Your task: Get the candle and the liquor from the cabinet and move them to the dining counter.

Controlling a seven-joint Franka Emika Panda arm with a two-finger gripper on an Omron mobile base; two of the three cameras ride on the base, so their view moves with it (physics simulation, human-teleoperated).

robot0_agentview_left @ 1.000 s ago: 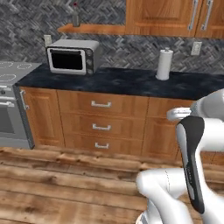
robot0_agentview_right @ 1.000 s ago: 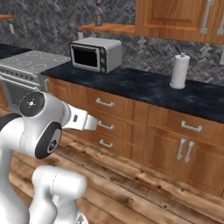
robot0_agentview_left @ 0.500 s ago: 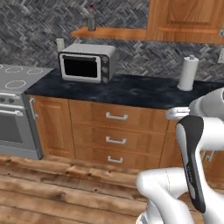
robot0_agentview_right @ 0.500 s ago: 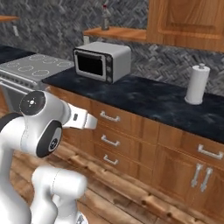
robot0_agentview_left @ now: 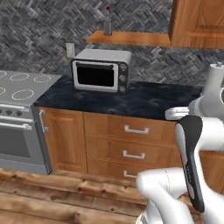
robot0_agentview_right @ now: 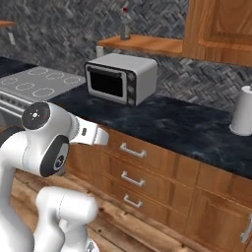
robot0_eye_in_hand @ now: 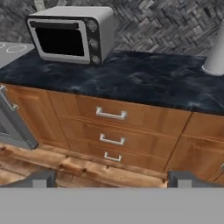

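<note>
The liquor [robot0_agentview_left: 107, 22] is a grey bottle with a red cap. It stands upright at the left end of the cabinet's open shelf board [robot0_agentview_left: 131, 38], high on the wall above the microwave, and the liquor [robot0_agentview_right: 125, 25] shows there in the right base view too. The cabinet's wooden door [robot0_agentview_left: 199, 22] stands shut to the right of the shelf. The candle is out of view, and so is the dining counter. My gripper [robot0_eye_in_hand: 112, 180] is open and holds nothing, its fingertips [robot0_eye_in_hand: 41, 179] wide apart, low in front of the drawers and far below the shelf.
A silver microwave [robot0_agentview_left: 101, 70] sits on the dark marble wall counter [robot0_agentview_left: 148, 103] under the shelf. A white paper towel roll [robot0_agentview_right: 243, 110] stands at the counter's right. A stove [robot0_agentview_left: 19, 87] adjoins on the left. Wooden drawers with metal handles [robot0_eye_in_hand: 111, 114] front the counter.
The base has driven closer to the wall counter, so the whole scene has grown and slid right in the views. The gripper has stayed open.
</note>
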